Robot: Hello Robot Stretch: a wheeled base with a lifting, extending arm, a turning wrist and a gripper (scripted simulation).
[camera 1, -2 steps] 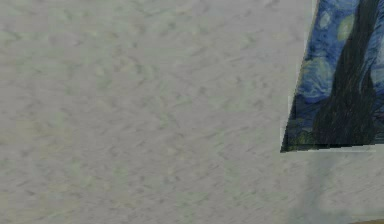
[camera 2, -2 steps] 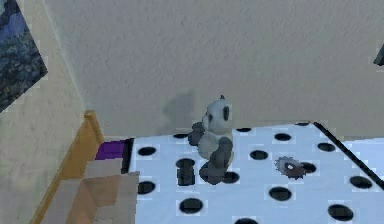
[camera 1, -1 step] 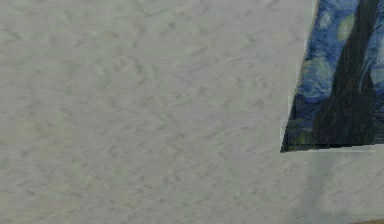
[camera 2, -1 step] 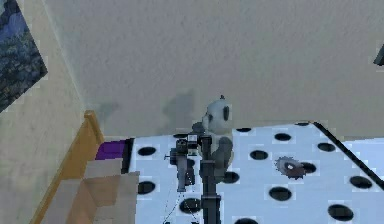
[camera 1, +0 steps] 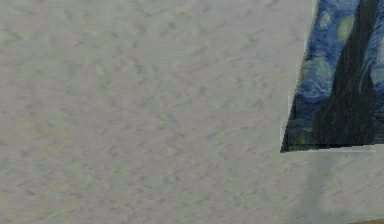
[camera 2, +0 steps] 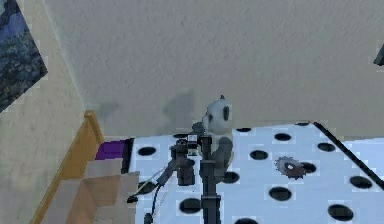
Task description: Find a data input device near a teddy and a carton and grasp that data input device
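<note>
- White cloth with black dots is being seen spread over a bed [camera 2: 340, 165], which is lying under and around the gripper [camera 2: 182, 152] in the arm side view.
- At the far end of the dark arm [camera 2: 208, 195], the gripper is being shown against this spotted cover. Whether its fingers are apart or together cannot be told, nor whether anything is being held, since the cover is lying right behind it.
- A white and grey teddy [camera 2: 218, 122] is being shown upright just right of the gripper and a little farther out.
- A small grey blob [camera 2: 290, 167] is lying on the cover to the right of the gripper, past the teddy. It is too small for it to be told whether it is the data input device.
- A purple thing [camera 2: 112, 150] is being seen left of the gripper, by the bed's wooden edge [camera 2: 80, 160].
- A blue painting [camera 2: 20, 55] is hanging on the pale wall [camera 2: 200, 50], well to the gripper's left and higher up.
</note>
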